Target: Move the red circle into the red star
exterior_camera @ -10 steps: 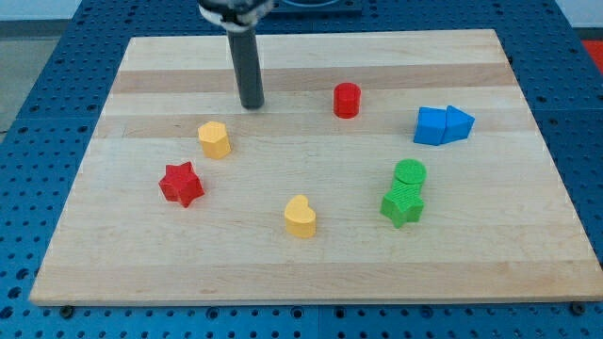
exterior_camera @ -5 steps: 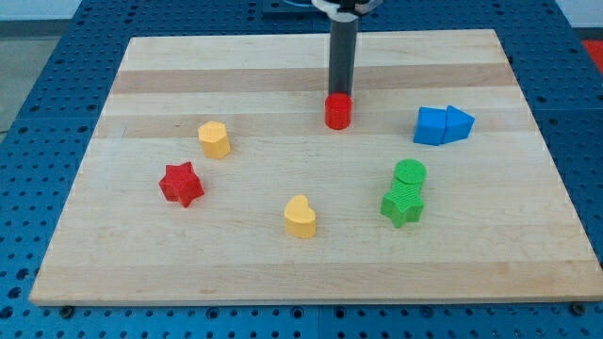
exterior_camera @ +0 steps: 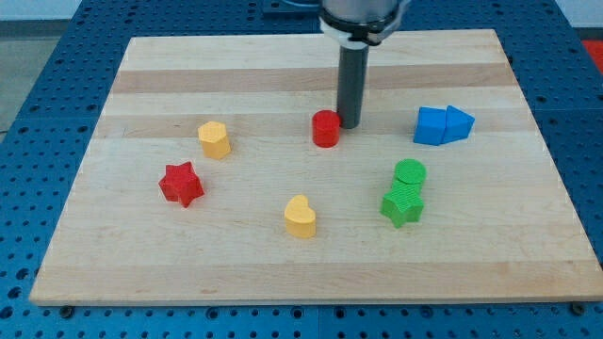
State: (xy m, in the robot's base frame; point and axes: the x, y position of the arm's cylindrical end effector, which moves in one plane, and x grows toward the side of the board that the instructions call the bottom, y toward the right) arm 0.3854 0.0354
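- I have no claw that opens or shuts, so nothing is held. I only have a dark rod, and I push with my tip (exterior_camera: 350, 125).
- My landmark is the red circle (exterior_camera: 326, 129). My tip stands just beside it, on its right and a bit toward the view's top. It looks to be touching the circle or very nearly so.
- I think my tip is there for a reason. The red star (exterior_camera: 181, 184) sits well apart from the circle, to its left and lower down. A push from the right and above should send the circle that way.
- The circle is not at the star yet. I judge the job is only begun.
- A yellow block (exterior_camera: 215, 139) sits left of the circle, a little lower. It lies near the path, so I should keep the circle below it.
- A yellow heart (exterior_camera: 301, 217) sits below the circle, a bit left. The path should pass above it.
- The blue blocks (exterior_camera: 443, 124) lie right of the circle. The green blocks (exterior_camera: 406, 192) lie right and below. They are out of the way.
- All of it rests on the wooden surface (exterior_camera: 283, 273).
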